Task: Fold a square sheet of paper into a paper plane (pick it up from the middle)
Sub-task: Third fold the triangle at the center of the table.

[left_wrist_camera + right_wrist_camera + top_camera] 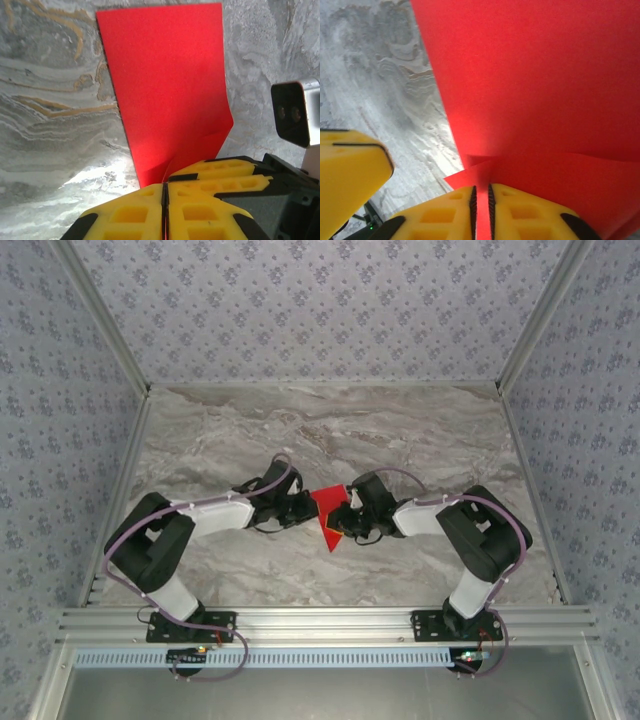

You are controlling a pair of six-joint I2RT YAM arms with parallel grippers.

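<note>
Marble tabletop, grey and veined, lies under your arms, boxed in by flower-print walls. Your left gripper is closed tight, with a thin edge of the red sheet of paper nipped between its yellow fingers. The sheet spreads out ahead of them. Your right gripper is pinched on the same sheet, red showing in its narrow slit.

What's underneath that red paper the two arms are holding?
The grey marbled tabletop shows around the red paper. The patch directly beneath is covered, so what lies there cannot be seen. The left gripper and right gripper pinch its edges.
</note>
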